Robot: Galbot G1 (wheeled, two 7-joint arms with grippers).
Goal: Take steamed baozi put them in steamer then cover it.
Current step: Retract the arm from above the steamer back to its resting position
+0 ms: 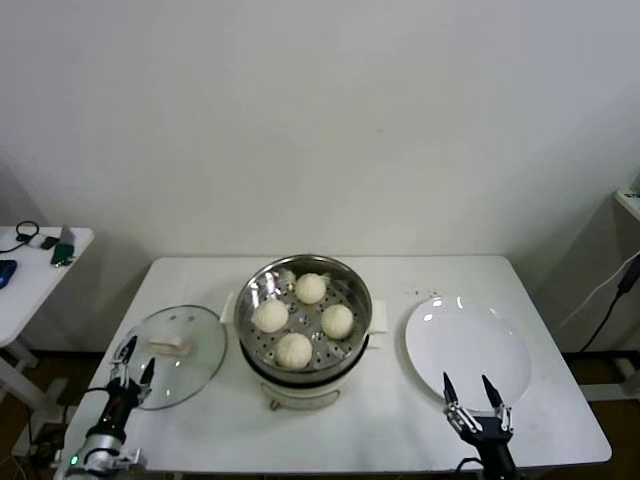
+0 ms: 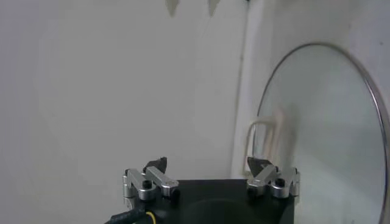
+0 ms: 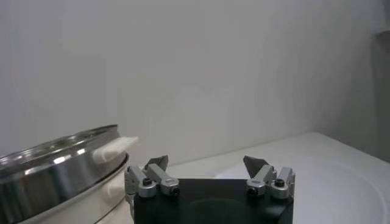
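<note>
Several cream-white baozi (image 1: pixel 311 288) sit inside the shiny steamer (image 1: pixel 350 282) on its white cooker base at the table's middle. The glass cover (image 1: pixel 195 358) with its white handle (image 1: pixel 168 346) lies flat on the table left of the steamer. My left gripper (image 1: pixel 133 361) hovers open at the cover's near-left edge, holding nothing; in the left wrist view the cover (image 2: pixel 329 134) stands to the right of the left gripper (image 2: pixel 208 163). My right gripper (image 1: pixel 472 391) is open and empty at the near edge of the white plate; the right wrist view shows the right gripper (image 3: pixel 206 162) with the steamer (image 3: pixel 55 164) off to one side.
A bare white plate (image 1: pixel 468 345) lies right of the steamer. A white wall stands behind the table. A small side table (image 1: pixel 40 265) with cables and gadgets is at the far left. The table's front edge runs just beneath both grippers.
</note>
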